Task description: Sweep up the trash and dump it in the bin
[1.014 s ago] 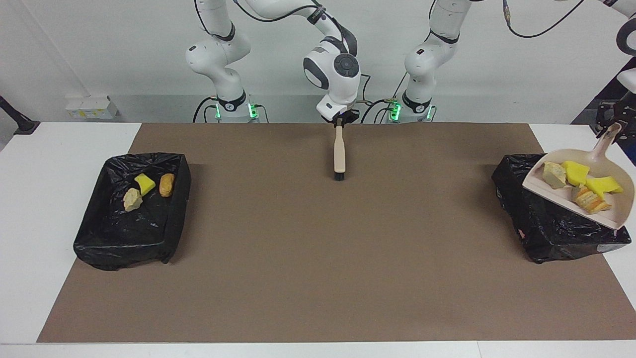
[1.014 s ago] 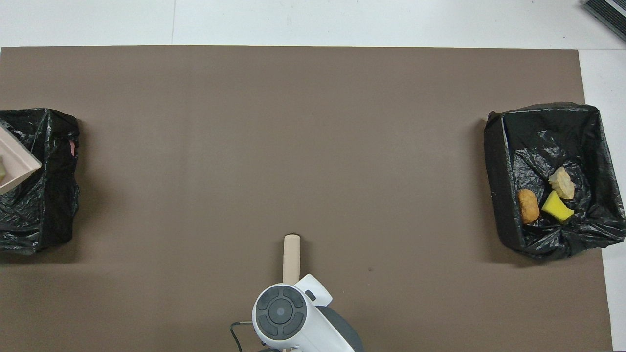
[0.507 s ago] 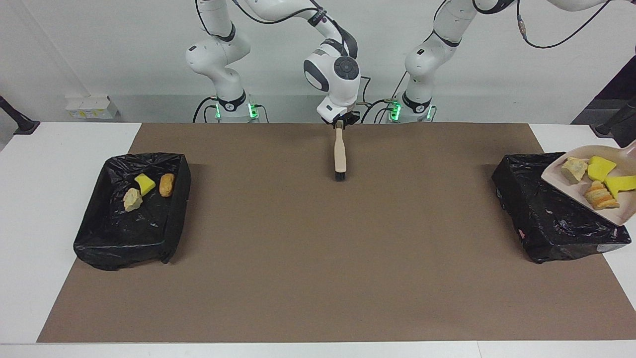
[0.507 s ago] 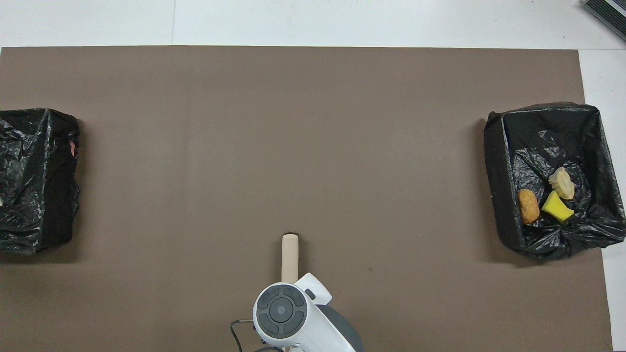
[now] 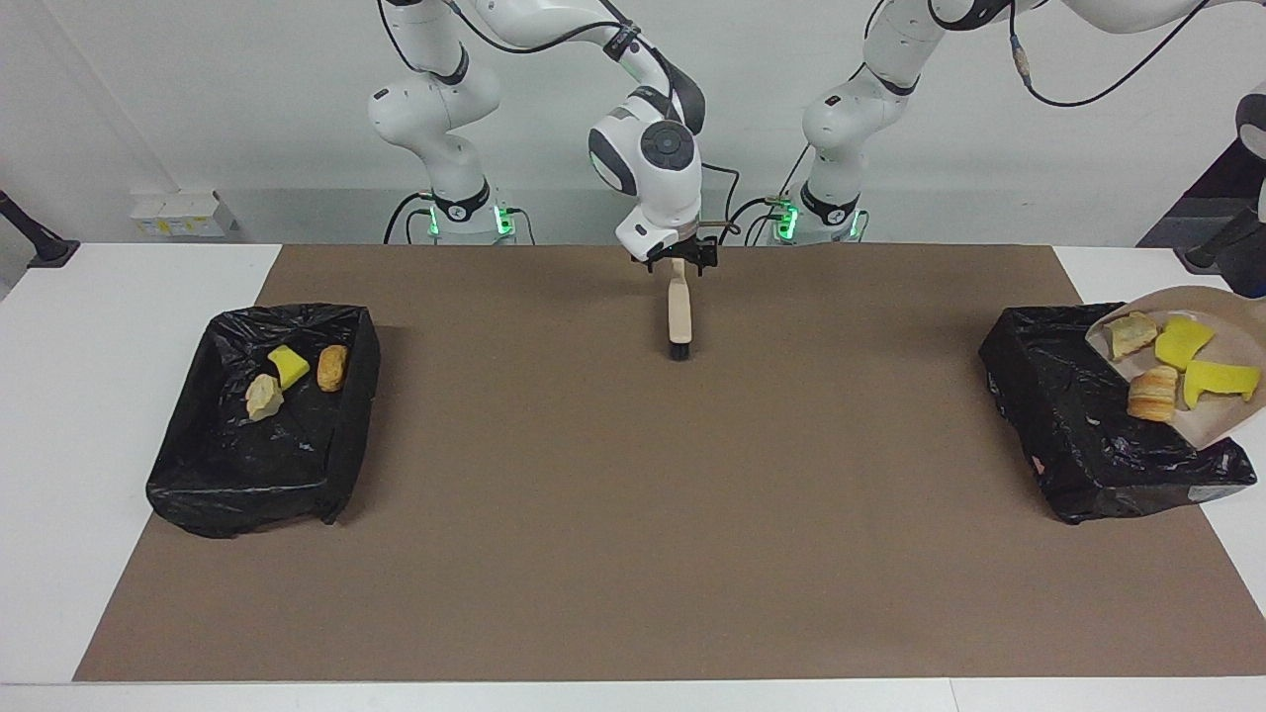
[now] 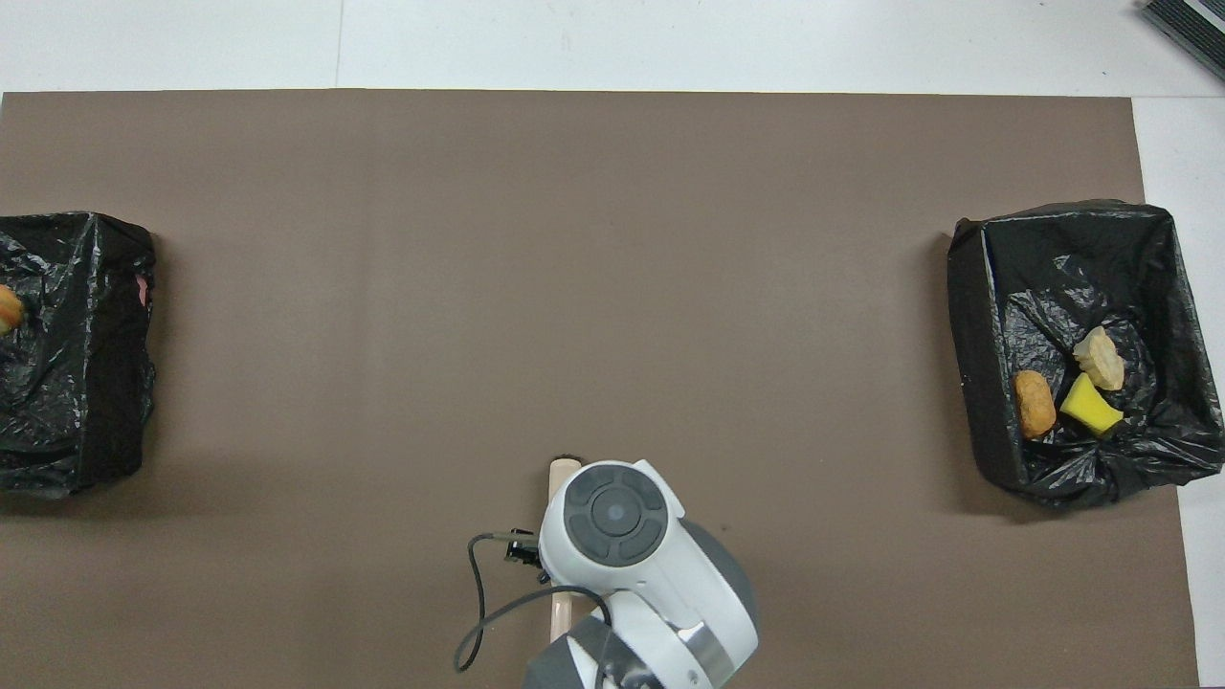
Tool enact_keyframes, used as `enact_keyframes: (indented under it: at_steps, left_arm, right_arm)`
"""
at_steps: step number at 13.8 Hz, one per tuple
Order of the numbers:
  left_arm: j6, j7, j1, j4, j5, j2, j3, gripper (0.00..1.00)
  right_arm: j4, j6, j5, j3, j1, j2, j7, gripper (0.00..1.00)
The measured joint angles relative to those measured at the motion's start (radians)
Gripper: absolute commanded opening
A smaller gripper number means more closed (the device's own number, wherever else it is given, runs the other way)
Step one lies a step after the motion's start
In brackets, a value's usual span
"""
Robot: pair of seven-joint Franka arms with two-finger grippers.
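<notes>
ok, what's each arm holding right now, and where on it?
Right gripper: nothing, jaws open, just letting go of the brush. Dustpan is raised over a bin; its handle is out of frame, so its hold cannot be told.

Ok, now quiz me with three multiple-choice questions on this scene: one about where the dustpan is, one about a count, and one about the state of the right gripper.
1. Where is the pale pink plastic dustpan?
A. flat on the middle of the brown mat
B. tilted over the black-lined bin at the left arm's end
C. lying on the white tabletop off the mat

2. How many small foam chunks lie in the black-lined bin at the right arm's end?
A. three
B. one
C. five

3. What is the state of the right gripper?
A. open with nothing in it
B. shut on a foam chunk
C. shut on the beige-handled brush with black bristles

Answers:
1. B, because the loaded pan slants above that bin's rim.
2. A, because one yellow, one orange-brown and one beige chunk lie there.
3. A, because its fingers are spread wide and have let go of the brush.
</notes>
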Motion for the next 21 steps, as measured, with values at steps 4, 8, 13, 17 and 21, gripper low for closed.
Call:
enact_keyframes:
  at_steps: [4, 8, 13, 17, 21]
  left_arm:
    - [-0.002, 0.004, -0.031, 0.002, 0.104, -0.001, 0.0, 0.0]
    - [-0.008, 0.004, -0.075, 0.013, 0.16, -0.01, 0.001, 0.0]
    - [-0.034, 0.004, -0.118, 0.042, 0.161, -0.026, -0.012, 0.0]
    - [-0.047, 0.004, -0.13, 0.051, 0.114, -0.089, -0.037, 0.0]
    - [-0.049, 0.004, -0.137, 0.05, 0.081, -0.103, -0.049, 0.0]
  right_arm:
    - [0.061, -0.068, 0.0, -0.007, -0.18, -0.118, -0.077, 1.0]
    - [0.173, -0.31, -0.025, -0.015, -0.376, -0.249, -0.183, 1.0]
    - [0.365, -0.47, -0.194, -0.026, -0.522, -0.246, -0.296, 1.0]
    - [0.463, -0.578, -0.216, -0.063, -0.576, -0.219, -0.412, 1.0]
    - [0.547, -0.628, -0.25, -0.067, -0.611, -0.173, -0.526, 1.0]
